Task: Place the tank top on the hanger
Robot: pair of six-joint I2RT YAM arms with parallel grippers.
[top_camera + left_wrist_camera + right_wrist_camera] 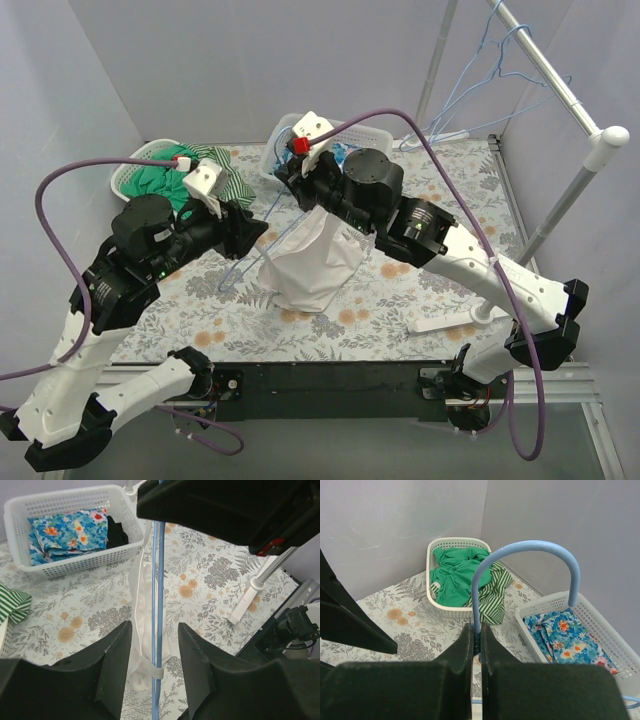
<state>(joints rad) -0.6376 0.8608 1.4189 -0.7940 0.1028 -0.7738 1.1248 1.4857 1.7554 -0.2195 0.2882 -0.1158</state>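
Note:
My right gripper (299, 188) is shut on the neck of the pale-blue hanger (527, 546), just below its curved hook, and holds it above the table; the gripper also shows in the right wrist view (476, 630). The white tank top (315, 260) hangs from the hanger, its hem touching the table. My left gripper (256, 233) is open at the hanger's left side. In the left wrist view the hanger wire (158, 595) and a white strap (141, 605) run between the open fingers of this gripper (155, 630), touching neither. The strap loops round the wire lower down.
A white basket (128, 165) with green and striped garments stands at the back left. A second basket (360, 133) holds blue floral cloth (70, 530). A metal rack (560, 85) with spare hangers (480, 90) stands at the right, its foot (445, 322) on the table.

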